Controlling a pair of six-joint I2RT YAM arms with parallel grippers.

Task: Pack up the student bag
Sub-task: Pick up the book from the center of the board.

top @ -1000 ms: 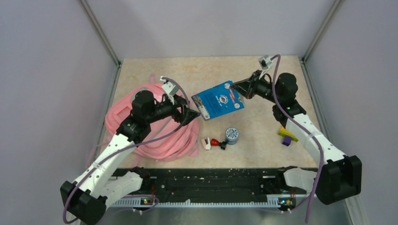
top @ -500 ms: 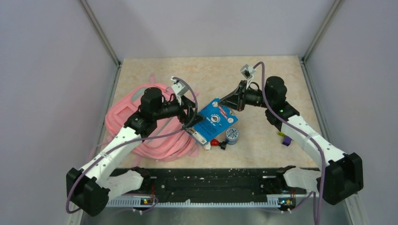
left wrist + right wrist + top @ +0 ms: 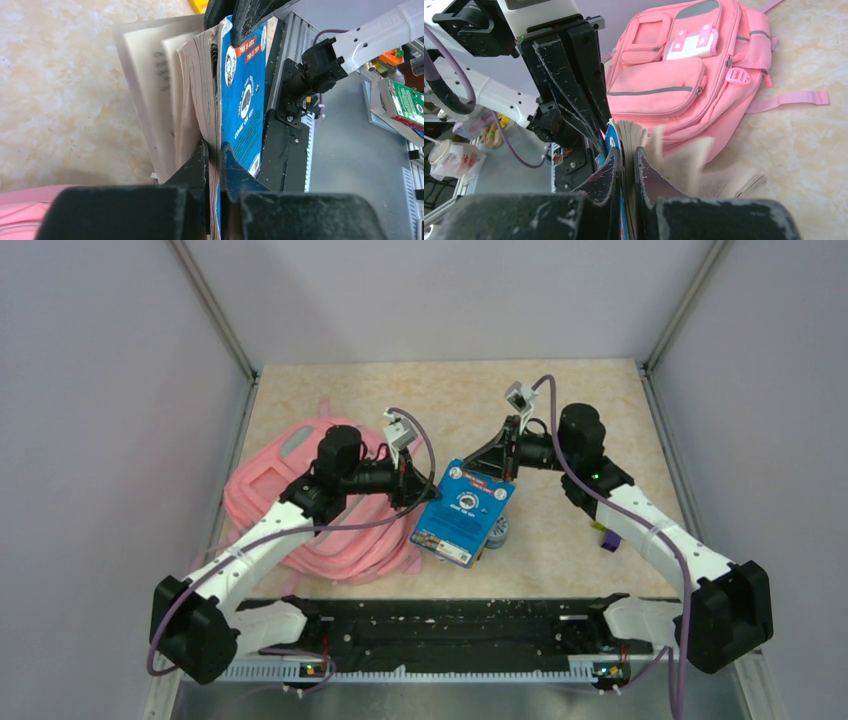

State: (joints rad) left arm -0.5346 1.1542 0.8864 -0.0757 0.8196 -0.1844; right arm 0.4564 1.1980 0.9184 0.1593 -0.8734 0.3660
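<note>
Both grippers are clamped on one blue-covered book (image 3: 462, 515), which hangs tilted above the table (image 3: 420, 390) at the centre of the top view. The left gripper (image 3: 424, 488) comes in from the left of the frame and pinches the book's left edge. In the left wrist view its jaws are closed on the cover and a sheaf of pages at the bottom centre, with loose pages fanning out to the left. The right gripper (image 3: 468, 462) reaches in from the upper right and bites the book's top corner. The right wrist view shows its jaws shut on the book at lower centre, pages flapping to the right. The student bag (image 3: 258, 490) lies on the table at the left of the top view, partly under the left arm, its front pockets facing up. A small round blue object (image 3: 499, 532) peeks out at the book's lower right edge. Purple and yellow blocks (image 3: 609, 538) lie at the right, beside the right arm.
</note>
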